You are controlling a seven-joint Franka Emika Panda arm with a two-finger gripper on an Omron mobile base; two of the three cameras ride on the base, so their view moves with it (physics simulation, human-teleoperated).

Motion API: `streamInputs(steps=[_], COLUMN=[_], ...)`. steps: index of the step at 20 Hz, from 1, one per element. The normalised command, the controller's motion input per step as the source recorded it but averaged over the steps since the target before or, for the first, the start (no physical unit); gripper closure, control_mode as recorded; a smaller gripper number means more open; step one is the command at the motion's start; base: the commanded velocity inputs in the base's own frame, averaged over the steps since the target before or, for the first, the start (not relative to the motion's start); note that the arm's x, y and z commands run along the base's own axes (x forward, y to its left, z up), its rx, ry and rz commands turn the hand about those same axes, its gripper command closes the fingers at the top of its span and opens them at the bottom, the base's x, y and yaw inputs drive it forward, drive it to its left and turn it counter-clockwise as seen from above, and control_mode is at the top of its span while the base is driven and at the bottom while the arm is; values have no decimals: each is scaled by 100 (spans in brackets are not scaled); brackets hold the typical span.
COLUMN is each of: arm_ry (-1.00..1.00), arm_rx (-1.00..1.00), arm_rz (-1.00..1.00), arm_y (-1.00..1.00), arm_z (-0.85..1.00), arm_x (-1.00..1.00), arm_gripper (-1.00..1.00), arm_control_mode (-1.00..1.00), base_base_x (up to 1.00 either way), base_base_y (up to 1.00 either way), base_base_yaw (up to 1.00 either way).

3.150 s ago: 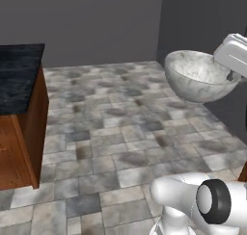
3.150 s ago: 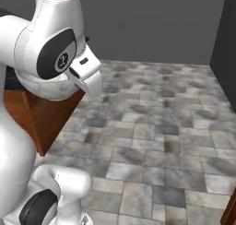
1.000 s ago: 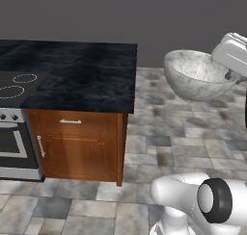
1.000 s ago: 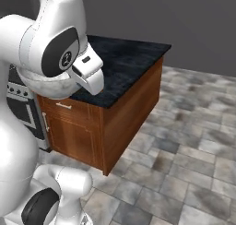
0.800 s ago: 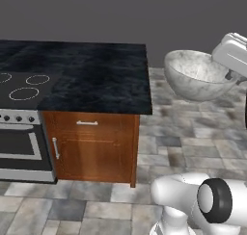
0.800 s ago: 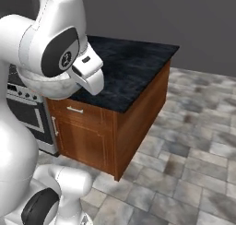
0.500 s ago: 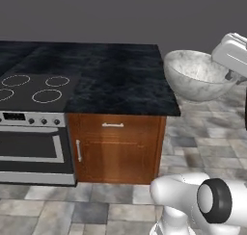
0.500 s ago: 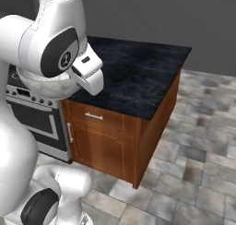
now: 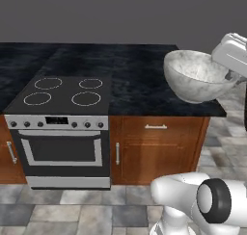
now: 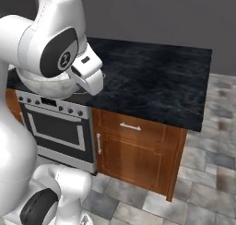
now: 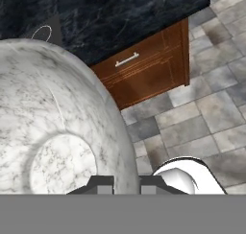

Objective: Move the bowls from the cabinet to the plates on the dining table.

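Gripper (image 11: 120,182) clamped on the rim of the marbled bowl (image 9: 195,77), one fingertip inside the wall, one outside. Bowl is carried in the air, tilted, opening facing partly sideways; in the left base view it hangs in front of the right end of the black marble counter (image 9: 135,70), above the wooden drawer (image 9: 157,128). Below: grey stone-tile floor (image 11: 202,99). Further left, an oven (image 9: 60,150) with a four-ring cooktop (image 9: 67,90) set in the counter. Grey wall (image 9: 120,15) behind.

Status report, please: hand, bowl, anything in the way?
Hand shut on marbled bowl rim. Bowl carried tilted beside black counter. Plates not in sight.
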Motion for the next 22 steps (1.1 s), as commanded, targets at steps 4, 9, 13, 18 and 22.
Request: streamInputs(steps=[4,9,13,18,22], arm_ry=[0,0,0,0,0], arm_rx=[0,0,0,0,0], arm_rz=[0,0,0,0,0], arm_y=[0,0,0,0,0], arm_z=[0,0,0,0,0], arm_x=[0,0,0,0,0], arm_gripper=[100,100,100,100,100], arm_control_mode=[100,100,100,100,100], base_base_x=[40,38,40,45,48], base_base_y=[90,93,93,94,97], base_base_yaw=[-9,-8,-8,-9,-9])
